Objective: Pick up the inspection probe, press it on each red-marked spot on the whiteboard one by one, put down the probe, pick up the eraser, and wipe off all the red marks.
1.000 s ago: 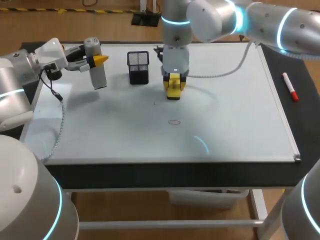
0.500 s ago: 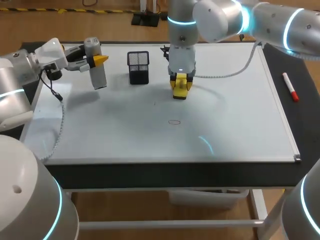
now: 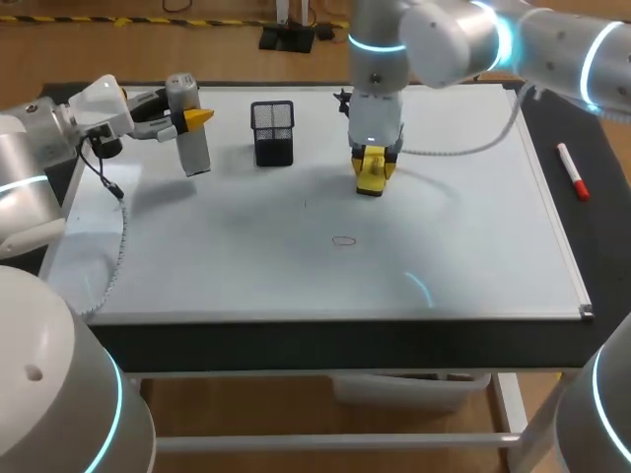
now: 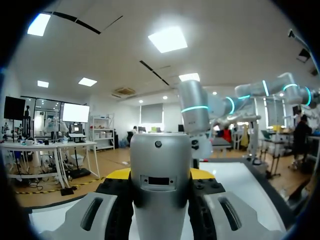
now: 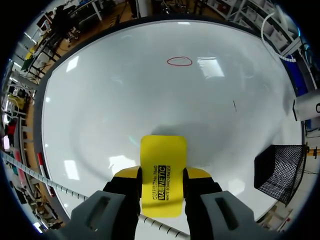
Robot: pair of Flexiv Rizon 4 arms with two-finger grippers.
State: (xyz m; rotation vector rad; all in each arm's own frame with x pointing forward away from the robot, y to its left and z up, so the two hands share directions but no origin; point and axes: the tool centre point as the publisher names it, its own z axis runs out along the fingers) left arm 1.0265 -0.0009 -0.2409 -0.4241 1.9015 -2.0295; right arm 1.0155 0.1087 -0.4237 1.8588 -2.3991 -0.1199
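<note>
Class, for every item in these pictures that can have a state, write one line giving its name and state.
Silver cylindrical inspection probe: gripped, held off the whiteboard.
Left hand: shut on the probe.
Yellow rectangular whiteboard eraser: gripped.
Right hand: shut on the eraser.
Red oval mark: unwiped.
Black mesh holder: upright.
Red marker pen: lying flat beside the whiteboard.

The right hand (image 3: 372, 181), clamped on the yellow eraser (image 3: 371, 177), slides rightward across the whiteboard (image 3: 463, 236).
</note>
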